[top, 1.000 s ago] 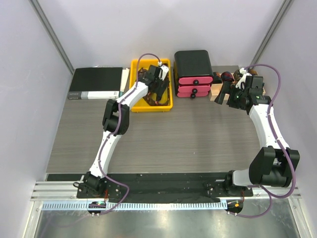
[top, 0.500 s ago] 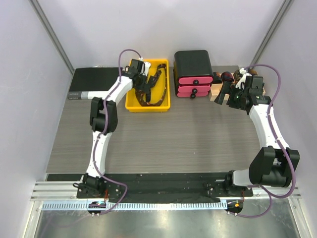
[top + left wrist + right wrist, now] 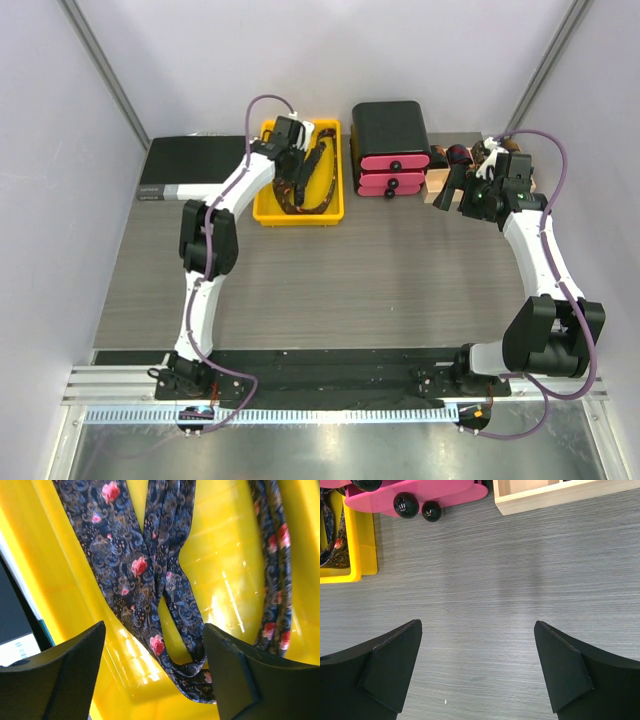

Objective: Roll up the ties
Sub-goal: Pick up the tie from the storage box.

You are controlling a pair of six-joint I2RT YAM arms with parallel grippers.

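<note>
- The ties [image 3: 145,575] lie tangled and unrolled inside the yellow tray [image 3: 225,555], at the far side of the counter [image 3: 480,555].
- The left gripper [image 3: 154,627] hangs over the tray with its jaws wide apart and the ties beneath them.
- The right gripper [image 3: 478,624] hangs spread wide over the counter, near the pink drawer unit [image 3: 410,492] and the wooden box [image 3: 545,495].

Top external: fixed high behind the arm bases, facing down and forward; distant; takes in the whole surface [image 3: 400,270] to its far edge.
Left wrist: very close, looking down into the yellow tray [image 3: 220,555] past the left fingers [image 3: 65,680]; ties [image 3: 135,565] fill the frame.
Right wrist: fairly near, facing down on the surface between the right fingers [image 3: 385,670]; pink drawers [image 3: 410,492] at top.
Shared: the tray appears in all three views.
</note>
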